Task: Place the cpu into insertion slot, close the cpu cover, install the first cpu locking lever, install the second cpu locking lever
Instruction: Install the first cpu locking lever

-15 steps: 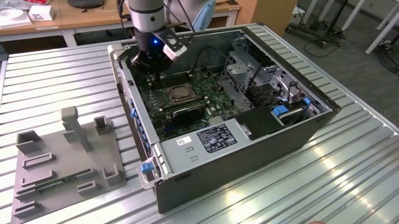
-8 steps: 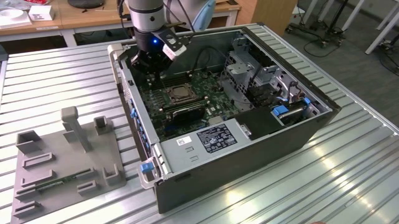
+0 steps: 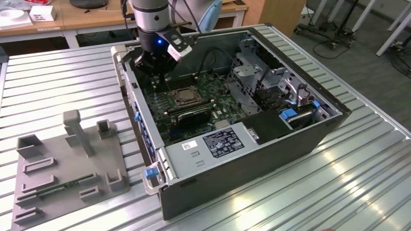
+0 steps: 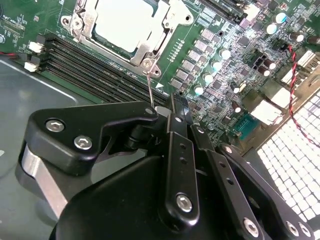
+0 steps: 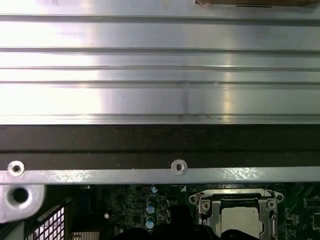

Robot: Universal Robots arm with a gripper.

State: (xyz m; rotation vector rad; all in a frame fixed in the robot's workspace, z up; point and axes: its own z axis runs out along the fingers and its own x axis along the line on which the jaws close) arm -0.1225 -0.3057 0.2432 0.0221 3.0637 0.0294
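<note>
The cpu (image 4: 125,22) lies flat in the insertion slot (image 3: 182,96) on the green motherboard, its pale top showing through the cut-out. The silvery cpu cover (image 4: 146,50) is down over its edges. A thin wire locking lever (image 4: 149,85) stands up from the socket's corner, and its free end reaches the side of my fingertips. My black gripper (image 4: 175,102) hangs inside the case beside the socket, its fingers pressed together; I cannot tell whether the lever is clamped. The exterior view has the gripper (image 3: 153,65) at the case's far corner. The first wrist view catches the socket and cpu (image 5: 241,219).
The open computer case (image 3: 257,159) lies on a ribbed metal table (image 3: 57,77). Long black memory slots (image 4: 95,65) run beside the socket. Capacitors and a red-black cable (image 4: 295,65) sit near the gripper. A grey fixture (image 3: 70,163) rests on the exterior view's left.
</note>
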